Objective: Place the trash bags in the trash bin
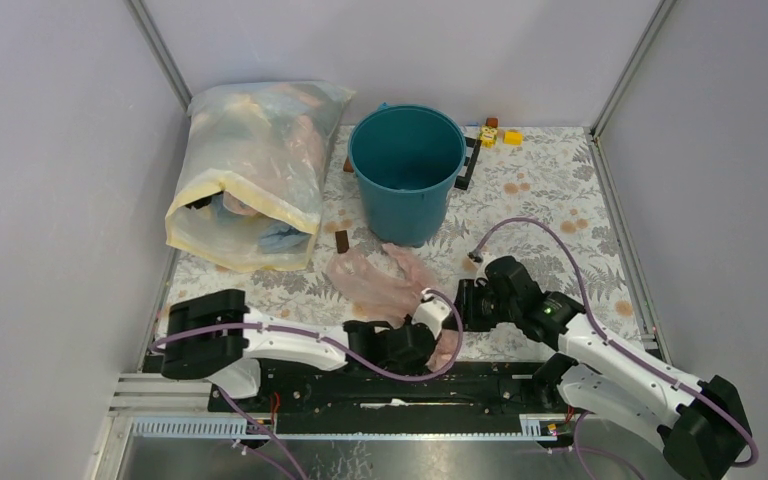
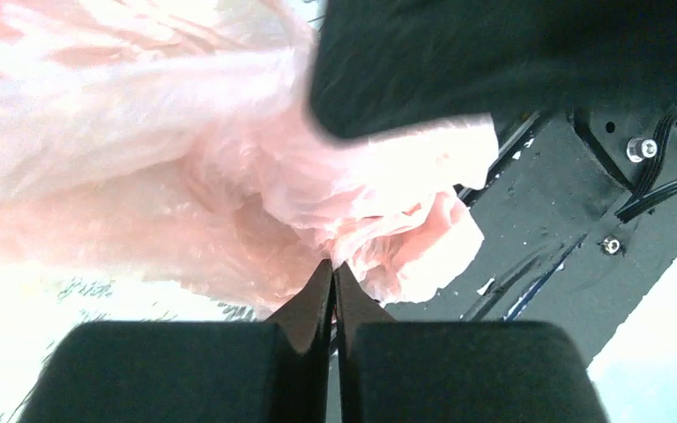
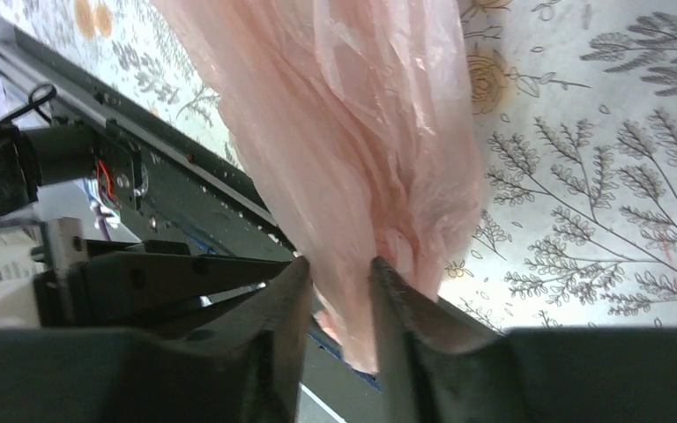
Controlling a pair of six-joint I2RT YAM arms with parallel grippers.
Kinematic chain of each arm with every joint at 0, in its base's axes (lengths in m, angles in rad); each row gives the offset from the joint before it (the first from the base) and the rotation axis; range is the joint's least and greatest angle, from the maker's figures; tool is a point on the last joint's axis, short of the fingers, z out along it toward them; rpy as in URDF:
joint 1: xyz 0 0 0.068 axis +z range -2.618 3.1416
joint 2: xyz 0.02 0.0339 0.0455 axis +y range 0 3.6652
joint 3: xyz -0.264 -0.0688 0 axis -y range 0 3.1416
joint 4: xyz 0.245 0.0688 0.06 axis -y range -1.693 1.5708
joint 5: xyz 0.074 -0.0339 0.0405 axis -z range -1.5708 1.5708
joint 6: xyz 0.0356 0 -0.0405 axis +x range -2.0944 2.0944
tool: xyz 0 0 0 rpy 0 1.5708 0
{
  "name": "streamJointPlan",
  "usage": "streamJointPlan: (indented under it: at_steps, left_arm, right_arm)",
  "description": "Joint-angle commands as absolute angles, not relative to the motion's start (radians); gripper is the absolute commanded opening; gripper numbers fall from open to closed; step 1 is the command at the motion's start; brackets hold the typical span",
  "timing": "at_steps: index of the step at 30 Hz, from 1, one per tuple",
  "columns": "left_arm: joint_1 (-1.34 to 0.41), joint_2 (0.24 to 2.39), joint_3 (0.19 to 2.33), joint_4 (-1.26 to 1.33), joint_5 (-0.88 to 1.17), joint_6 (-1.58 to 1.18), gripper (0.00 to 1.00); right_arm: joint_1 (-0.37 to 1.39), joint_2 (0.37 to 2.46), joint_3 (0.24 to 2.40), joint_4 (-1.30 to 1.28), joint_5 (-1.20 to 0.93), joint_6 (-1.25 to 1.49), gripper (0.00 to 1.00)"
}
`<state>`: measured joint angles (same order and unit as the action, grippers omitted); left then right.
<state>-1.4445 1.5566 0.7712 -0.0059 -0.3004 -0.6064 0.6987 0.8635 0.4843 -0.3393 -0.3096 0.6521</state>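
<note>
A pale-pink trash bag (image 1: 385, 280) lies crumpled on the flowered table in front of the teal trash bin (image 1: 405, 170), and its near end reaches the table's front edge. My left gripper (image 1: 438, 335) is at that near end. In the left wrist view it (image 2: 332, 264) is shut, pinching a fold of the bag (image 2: 229, 176) at its tips. My right gripper (image 1: 460, 303) is just right of the bag's end. In the right wrist view it (image 3: 341, 264) has its jaws a narrow gap apart, with bunched bag (image 3: 353, 132) filling the gap.
A large yellowish-white sack (image 1: 260, 170) stuffed with bags lies at the back left, beside the bin. Small yellow blocks (image 1: 500, 135) and a black strip (image 1: 468, 165) lie right of the bin. A brown block (image 1: 341, 240) lies in front of it. The black base rail (image 1: 360, 385) runs along the front.
</note>
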Motion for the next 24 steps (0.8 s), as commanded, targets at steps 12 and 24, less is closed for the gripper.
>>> streamJointPlan:
  at_steps: [12, 24]
  left_arm:
    - [-1.433, 0.813, 0.518, -0.256, -0.394, -0.842, 0.00]
    - [-1.416, 0.722, 0.511, -0.381, -0.487, -0.928, 0.00]
  right_arm:
    - [0.701, 0.475, 0.537, -0.553, 0.214, 0.790, 0.15]
    - [0.701, 0.492, 0.564, -0.479, -0.005, 0.690, 0.76]
